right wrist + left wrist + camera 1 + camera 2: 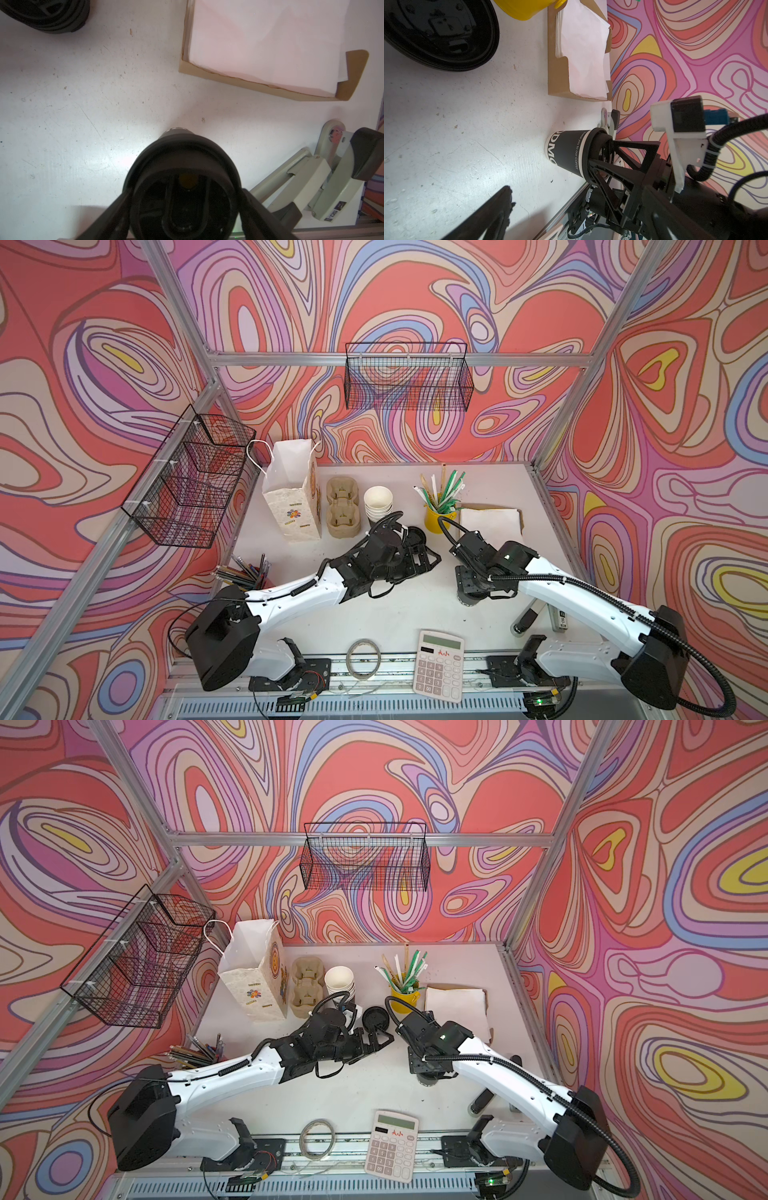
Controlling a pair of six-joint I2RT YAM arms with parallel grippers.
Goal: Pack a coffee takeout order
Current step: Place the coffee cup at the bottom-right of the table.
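- Right gripper point(187, 188) is clasping one black lidded cup point(566, 151), upright on the table point(467, 104).
- Left gripper point(424, 553) is hanging wide open, empty.
- We are counting one carrier point(343, 506) beside one bag point(291, 489).

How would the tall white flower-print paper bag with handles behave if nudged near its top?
The tall white paper bag stands upright on a narrow base, so a high nudge would probably tip it. Its thin creased walls likely flex rather than resist. Probably light, it may also slide on the smooth white table.
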